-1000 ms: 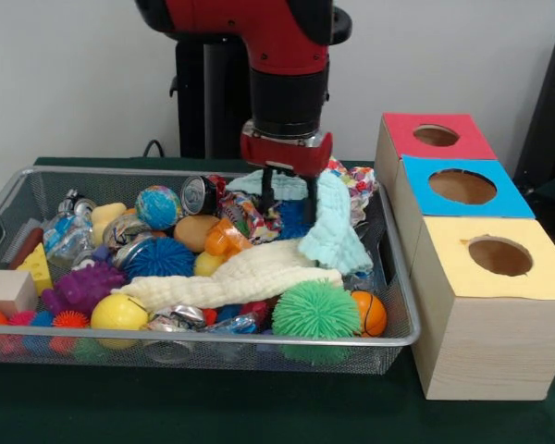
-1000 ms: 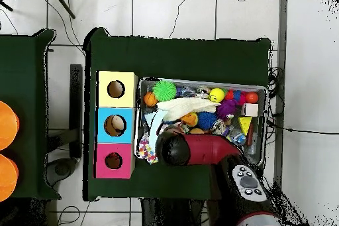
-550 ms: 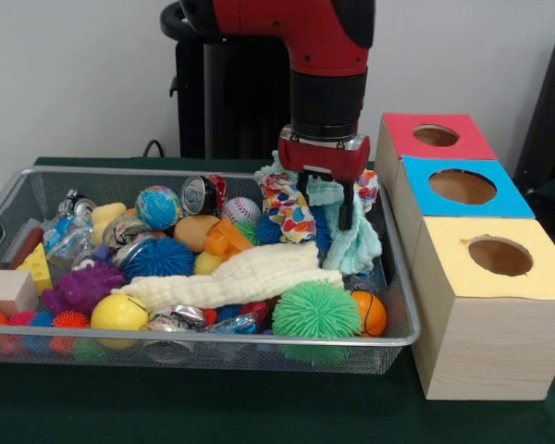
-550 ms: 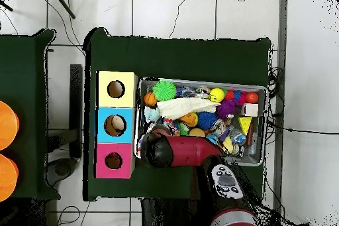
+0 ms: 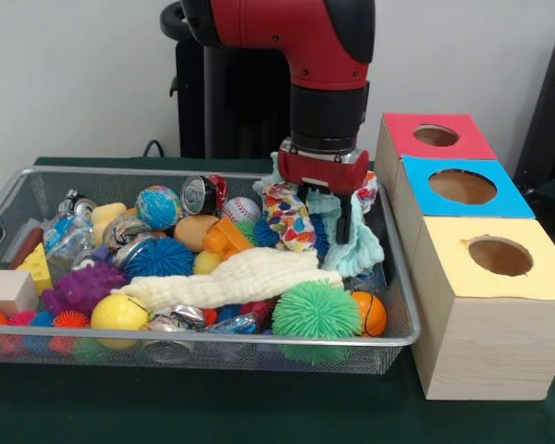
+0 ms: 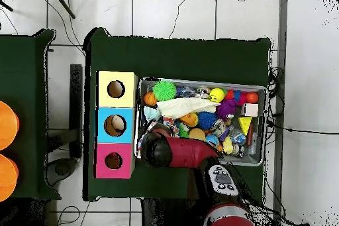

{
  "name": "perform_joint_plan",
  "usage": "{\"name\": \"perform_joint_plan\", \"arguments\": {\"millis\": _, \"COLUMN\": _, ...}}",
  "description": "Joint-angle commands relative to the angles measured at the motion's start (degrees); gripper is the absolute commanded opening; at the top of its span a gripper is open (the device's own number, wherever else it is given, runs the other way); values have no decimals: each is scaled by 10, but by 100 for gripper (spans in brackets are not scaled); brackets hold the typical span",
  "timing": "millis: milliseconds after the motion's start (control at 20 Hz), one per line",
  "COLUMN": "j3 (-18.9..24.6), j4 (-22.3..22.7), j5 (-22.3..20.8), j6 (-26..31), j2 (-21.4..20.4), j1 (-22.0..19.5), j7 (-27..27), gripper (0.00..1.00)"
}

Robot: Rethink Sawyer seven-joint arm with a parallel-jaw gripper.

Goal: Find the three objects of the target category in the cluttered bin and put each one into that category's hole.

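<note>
From the front I see a pale wall behind the dark green table, where the gripper hangs over the right end of the wire bin, open over a mint cloth draping down against that end, beside a cream cloth across the bin's middle. Overhead, the arm covers the bin's end nearest the boxes, so I cannot see the gripper there

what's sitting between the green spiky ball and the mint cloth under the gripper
In the front view, the end of the cream cloth lies between the green spiky ball and the mint cloth, with a bit of bare wire bin.
</note>
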Motion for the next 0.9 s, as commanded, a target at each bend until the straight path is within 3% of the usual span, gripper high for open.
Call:
{"name": "perform_joint_plan", "arguments": {"millis": 50, "j3": 4, "j4": 17, "j5": 39, "j6": -43, "j2": 42, "j1": 1, "j7": 117, "gripper": 100}}
{"name": "perform_joint_plan", "arguments": {"millis": 250, "j3": 12, "j4": 1, "j5": 35, "j6": -63, "j2": 73, "j1": -12, "j7": 105, "gripper": 100}}
{"name": "perform_joint_plan", "arguments": {"millis": 450, "j3": 51, "j4": -56, "j5": 4, "j6": -112, "j2": 163, "j1": -59, "j7": 73, "gripper": 100}}
{"name": "perform_joint_plan", "arguments": {"millis": 900, "j3": 57, "j4": -75, "j5": 20, "j6": -151, "j2": 199, "j1": -51, "j7": 77, "gripper": 100}}
